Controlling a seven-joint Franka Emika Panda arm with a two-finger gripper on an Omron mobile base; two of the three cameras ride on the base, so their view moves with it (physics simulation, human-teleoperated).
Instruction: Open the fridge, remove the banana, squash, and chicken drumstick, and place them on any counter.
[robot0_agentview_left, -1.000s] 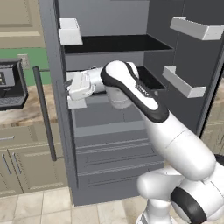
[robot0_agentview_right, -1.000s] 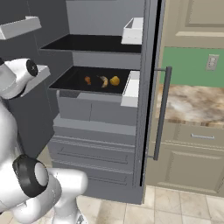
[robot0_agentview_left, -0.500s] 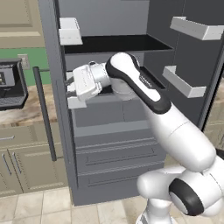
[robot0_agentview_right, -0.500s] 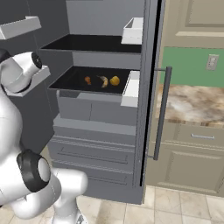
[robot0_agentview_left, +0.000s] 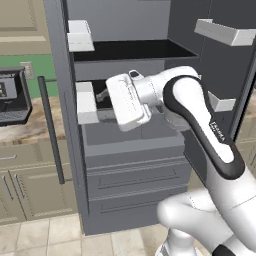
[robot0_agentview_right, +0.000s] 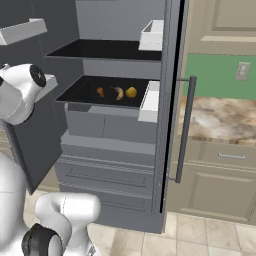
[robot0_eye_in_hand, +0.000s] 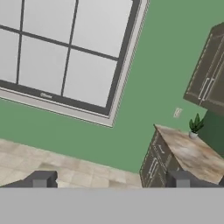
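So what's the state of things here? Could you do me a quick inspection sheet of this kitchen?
Surface: stone-look counter right of the fridge, nothing seen on it.
Job's things: fridge doors open; chicken drumstick, banana and squash side by side on the middle shelf.
Clutter: small potted plant on a far counter.
Grippers: gripper open, empty, facing a window and green wall.
Cables: nothing seen.
Surroundings: beige cabinets, tiled floor.

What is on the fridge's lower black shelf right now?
On the lower shelf lie the drumstick, banana and squash, in a row, left to right. In the left base view, the hand covers that shelf.
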